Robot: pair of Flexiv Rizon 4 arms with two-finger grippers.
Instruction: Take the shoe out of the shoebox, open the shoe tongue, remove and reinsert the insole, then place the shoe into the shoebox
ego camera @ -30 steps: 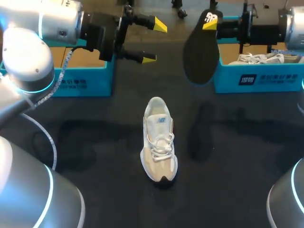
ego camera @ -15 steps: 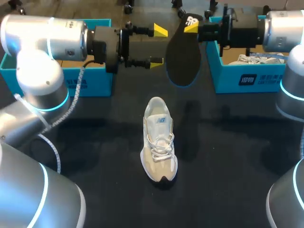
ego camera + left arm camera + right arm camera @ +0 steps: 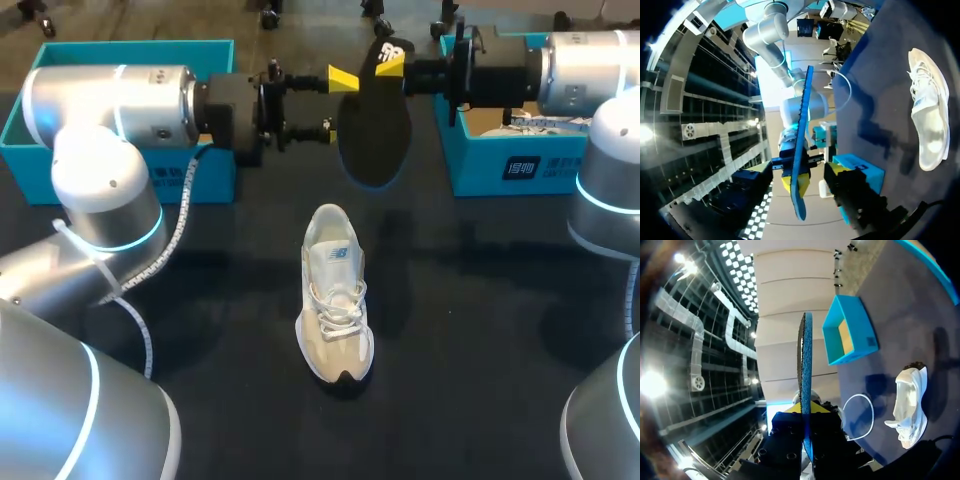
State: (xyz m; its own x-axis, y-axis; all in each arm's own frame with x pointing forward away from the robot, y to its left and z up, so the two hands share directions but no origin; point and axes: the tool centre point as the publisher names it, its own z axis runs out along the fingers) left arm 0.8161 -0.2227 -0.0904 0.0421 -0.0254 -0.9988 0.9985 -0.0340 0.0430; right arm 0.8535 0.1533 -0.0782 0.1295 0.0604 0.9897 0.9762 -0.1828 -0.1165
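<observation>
A black insole hangs in the air above the far middle of the table, and my right gripper is shut on its top end. Seen from the right wrist, the insole rises edge-on out of that gripper. My left gripper has come to the insole's left edge. From the left wrist the insole stands edge-on between the left gripper's open fingers, with a gap on each side. The beige and white shoe lies upright on the table below, laces loose.
A blue shoebox stands at the far left behind my left arm. At the far right, under my right arm, a second blue shoebox holds another white shoe. A white cable trails from the left arm.
The right arm has carried the insole leftward. The left gripper has moved right until its fingers straddle the insole's edge, and they have narrowed. The shoe has not moved.
</observation>
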